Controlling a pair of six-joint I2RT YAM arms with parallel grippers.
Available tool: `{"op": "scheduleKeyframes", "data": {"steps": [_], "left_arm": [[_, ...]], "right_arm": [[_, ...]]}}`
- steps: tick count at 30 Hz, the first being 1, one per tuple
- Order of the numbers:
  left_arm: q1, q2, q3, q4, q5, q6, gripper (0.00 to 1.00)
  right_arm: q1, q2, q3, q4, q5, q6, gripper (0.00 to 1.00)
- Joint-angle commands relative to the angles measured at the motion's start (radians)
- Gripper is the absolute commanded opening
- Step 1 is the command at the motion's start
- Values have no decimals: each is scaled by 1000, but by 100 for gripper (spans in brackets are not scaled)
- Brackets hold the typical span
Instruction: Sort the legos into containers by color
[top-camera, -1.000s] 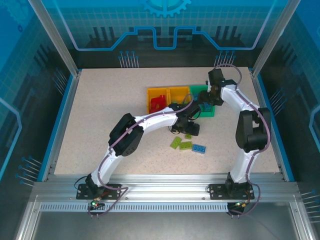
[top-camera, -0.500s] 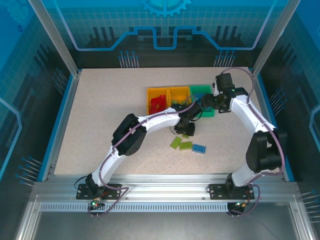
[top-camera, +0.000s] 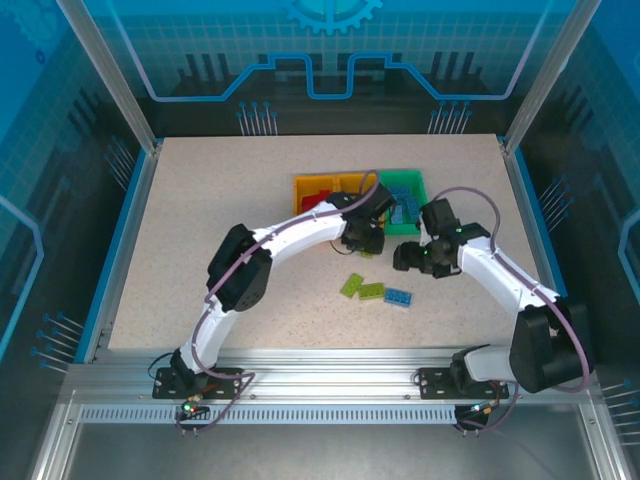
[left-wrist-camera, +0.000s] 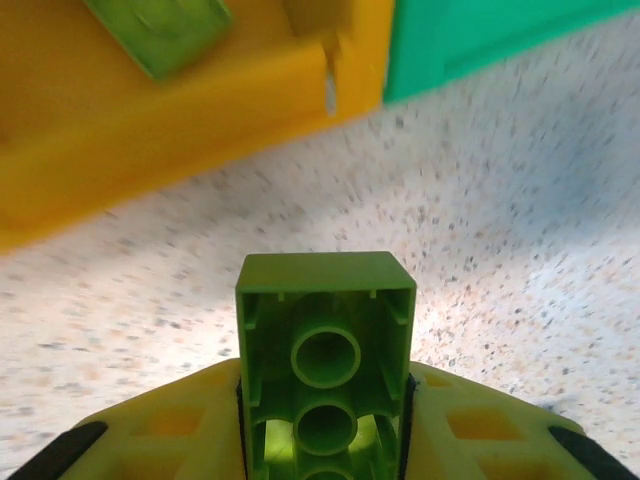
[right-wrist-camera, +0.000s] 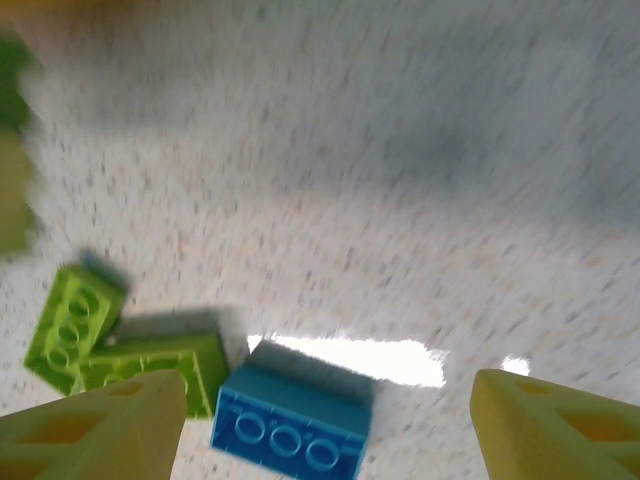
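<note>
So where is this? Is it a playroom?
More likely a robot lab's test booth. Two robot arms are bolted to a metal rail, blue see-through walls surround the speckled table, and loose bricks lie by little bins.

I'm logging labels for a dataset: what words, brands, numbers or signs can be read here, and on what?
None readable.
Green brick: no print.
Blue brick: stud marks too blurred.
Yellow bins, green bin: no labels.
Back panel: gear drawing and lines, no letters.

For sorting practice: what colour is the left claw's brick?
The brick is lime green; left wrist view.
</note>
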Motion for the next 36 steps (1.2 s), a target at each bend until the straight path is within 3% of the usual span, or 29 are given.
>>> {"op": "scheduleKeyframes", "data": {"steps": [1,6,11,18,23,25,29,36], "left_arm": [[45,-45,73,-33,-25,59,36],[103,8,168,-48,-26,94,36],[158,92,278,-48,-20,121,37],[193,192,396,-28,-15,153,46],[197,195,394,-7,-17,141,65],[195,182,392,-8,-9,131,95],[175,105,317,12,-22,129,99],[142,-148,-40,178,-50,116,99]], "right_arm": [[16,-54,-77,-39,-32,146,79],[16,-142,-117,-89,-28,352,84],[21,-213,-163,-99,-114,569,86],[49,-358,-278,-74,-157,977,87],[57,-370,-289,-43,-155,1130,85],[72,-339,-290,-18,-174,1175,85],[115,-280,-274,13,-162,1236,85],[125,-199,-253,26,-141,1310,84]]}}
